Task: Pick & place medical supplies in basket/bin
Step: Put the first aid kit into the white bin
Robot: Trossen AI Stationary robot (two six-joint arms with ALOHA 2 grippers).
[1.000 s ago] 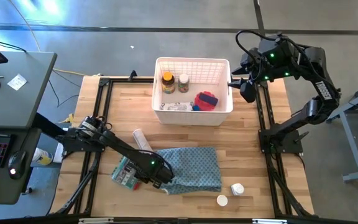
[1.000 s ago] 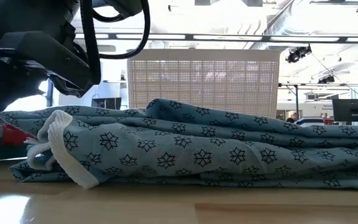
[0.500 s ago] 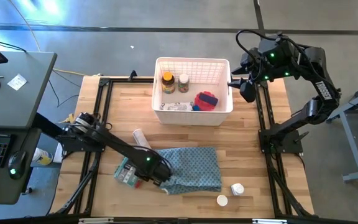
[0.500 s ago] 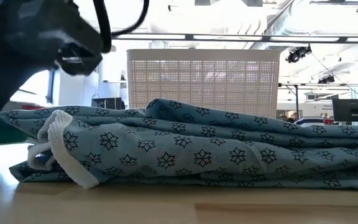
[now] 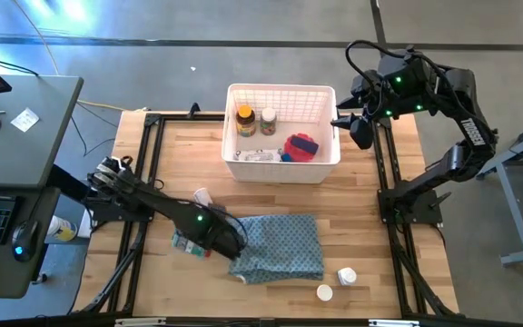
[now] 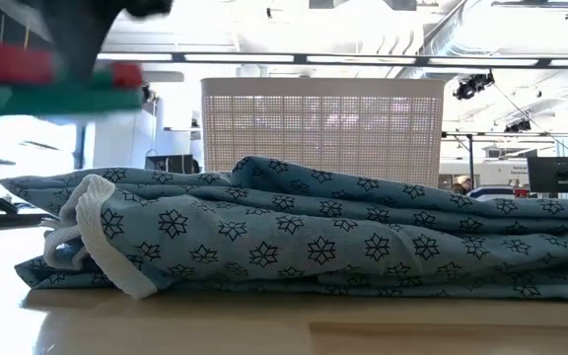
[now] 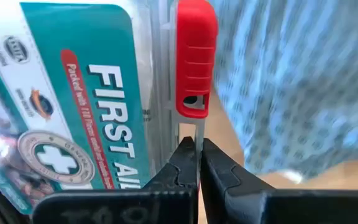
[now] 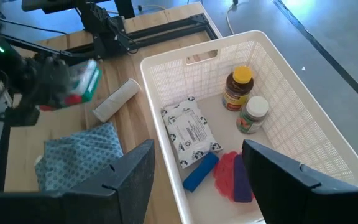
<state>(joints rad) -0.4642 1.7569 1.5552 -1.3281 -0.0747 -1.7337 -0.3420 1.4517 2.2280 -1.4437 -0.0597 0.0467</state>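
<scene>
Left gripper [image 7: 197,163] clenched on first-aid kit [image 7: 86,106] edge, lifted beside cloth [image 5: 280,245] — carry level to basket [image 5: 282,95]; thin pinch may slip. Right gripper [image 8: 194,171] released beside basket.

The basket [image 5: 282,134] sits at 12 o'clock of the table [image 5: 370,227], open on top, its floor partly taken by two bottles [image 5: 244,116], a packet [image 5: 258,155] and a red disc [image 5: 302,145]; bare floor shows at its 1 o'clock corner. The right gripper [image 5: 360,127] hangs just off its 3 o'clock wall. Bare wood lies between the basket and the cloth [image 5: 280,245]. The left gripper [image 7: 199,163], clamped on a first-aid kit [image 7: 79,99], crowds the cloth's 9 o'clock edge beside a white roll [image 5: 202,196]. Two white bottles [image 5: 346,275] stand at 5 o'clock
</scene>
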